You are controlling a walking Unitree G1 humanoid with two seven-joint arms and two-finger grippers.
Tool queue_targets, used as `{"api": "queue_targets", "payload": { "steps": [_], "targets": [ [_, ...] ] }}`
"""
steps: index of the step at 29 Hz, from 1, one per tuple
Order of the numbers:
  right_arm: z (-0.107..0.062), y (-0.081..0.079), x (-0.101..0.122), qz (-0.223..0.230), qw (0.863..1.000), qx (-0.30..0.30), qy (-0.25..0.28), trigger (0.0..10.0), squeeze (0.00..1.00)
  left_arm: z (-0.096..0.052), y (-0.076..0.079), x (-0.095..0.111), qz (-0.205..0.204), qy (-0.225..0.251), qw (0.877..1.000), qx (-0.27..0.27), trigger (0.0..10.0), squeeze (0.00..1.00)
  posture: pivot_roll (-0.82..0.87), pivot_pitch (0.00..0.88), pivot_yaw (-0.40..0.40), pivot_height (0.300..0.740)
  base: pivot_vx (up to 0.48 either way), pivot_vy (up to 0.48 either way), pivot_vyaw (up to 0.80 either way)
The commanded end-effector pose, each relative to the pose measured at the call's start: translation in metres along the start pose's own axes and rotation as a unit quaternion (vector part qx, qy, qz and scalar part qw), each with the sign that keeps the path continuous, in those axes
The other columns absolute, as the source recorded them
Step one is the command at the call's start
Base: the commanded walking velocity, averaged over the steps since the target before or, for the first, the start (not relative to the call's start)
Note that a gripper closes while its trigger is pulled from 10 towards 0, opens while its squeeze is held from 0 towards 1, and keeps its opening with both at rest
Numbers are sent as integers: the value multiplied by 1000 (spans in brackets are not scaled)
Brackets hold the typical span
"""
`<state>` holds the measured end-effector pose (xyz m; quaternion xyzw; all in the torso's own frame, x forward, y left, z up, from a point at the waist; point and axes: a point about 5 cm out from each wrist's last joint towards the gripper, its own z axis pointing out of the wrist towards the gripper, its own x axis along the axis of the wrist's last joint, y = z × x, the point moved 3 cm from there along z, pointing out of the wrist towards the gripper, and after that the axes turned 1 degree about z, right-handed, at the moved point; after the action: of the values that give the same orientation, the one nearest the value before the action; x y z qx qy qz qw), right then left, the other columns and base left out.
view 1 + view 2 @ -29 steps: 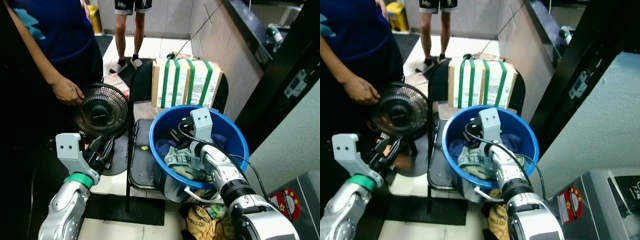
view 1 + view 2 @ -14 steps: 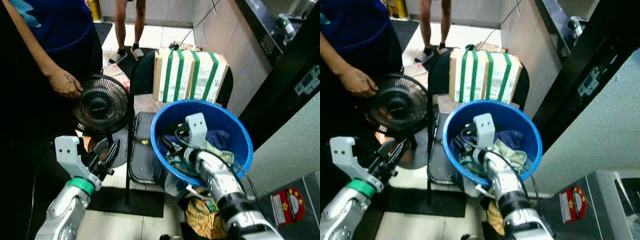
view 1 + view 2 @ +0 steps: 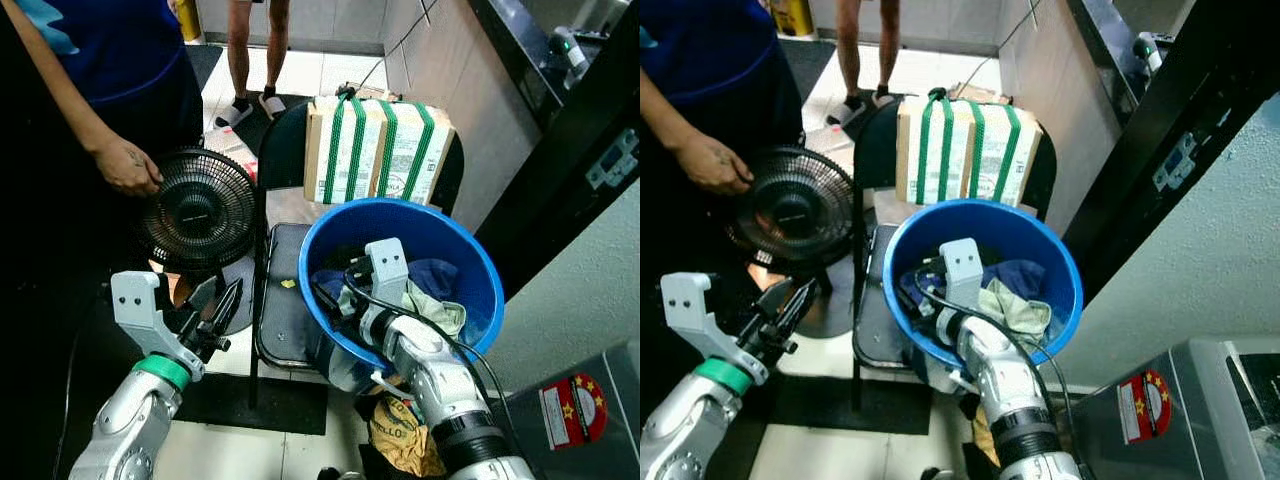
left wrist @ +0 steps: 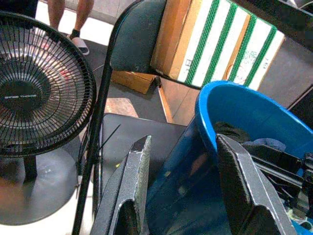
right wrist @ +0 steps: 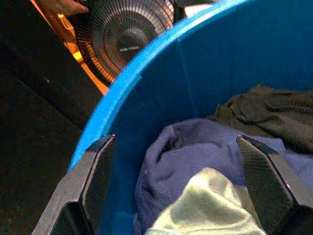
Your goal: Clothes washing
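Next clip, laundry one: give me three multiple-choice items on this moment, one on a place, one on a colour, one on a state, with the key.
1. Where does the blue tub sit?
A. on the black folding chair
B. on top of the fan
C. on the strapped carton

2. What colour are the straps around the carton?
A. red
B. green
C. yellow

3. How is the right claw?
A. shut on a dark garment
B. open, fingers spread above the clothes in the tub
C. hanging outside the tub

Key: 1 A, the tub rests on the chair's seat beside the fan. 2 B, green bands cross the carton. 3 B, the right wrist view shows both fingers wide apart over the laundry.
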<state>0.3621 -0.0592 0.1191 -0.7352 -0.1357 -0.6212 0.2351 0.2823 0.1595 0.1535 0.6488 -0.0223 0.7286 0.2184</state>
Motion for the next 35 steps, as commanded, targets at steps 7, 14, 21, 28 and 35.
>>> {"api": "queue_targets", "payload": {
  "steps": [7, 14, 21, 28, 35],
  "targets": [
    [5, 8, 55, 13, 989, -31, 142, 10000, 0, -2, -1, -2, -2, -3, 1000, 1, 10000, 0, 72, 152, -7, 740, 0, 0, 0],
    [29, 31, 77, -10, 988, -79, 128, 10000, 0, -1, 0, -2, 5, -10, 1000, -13, 10000, 0, 73, 183, 27, 740, 0, 0, 0],
    [40, 35, 76, 7, 992, -99, 82, 10000, 0, -2, 3, -3, 4, -22, 1000, -21, 10000, 0, 83, 211, 29, 740, 0, 0, 0],
    [46, 41, 76, 47, 991, -119, 49, 10000, 0, -6, 5, -5, -1, -33, 999, -26, 10000, 0, 86, 238, 26, 740, 0, 0, 0],
    [54, 19, 63, 136, 989, -64, 6, 10000, 0, -5, 7, -4, -10, -35, 999, -29, 10000, 0, 88, 245, 22, 740, 0, 0, 0]
  ]
}}
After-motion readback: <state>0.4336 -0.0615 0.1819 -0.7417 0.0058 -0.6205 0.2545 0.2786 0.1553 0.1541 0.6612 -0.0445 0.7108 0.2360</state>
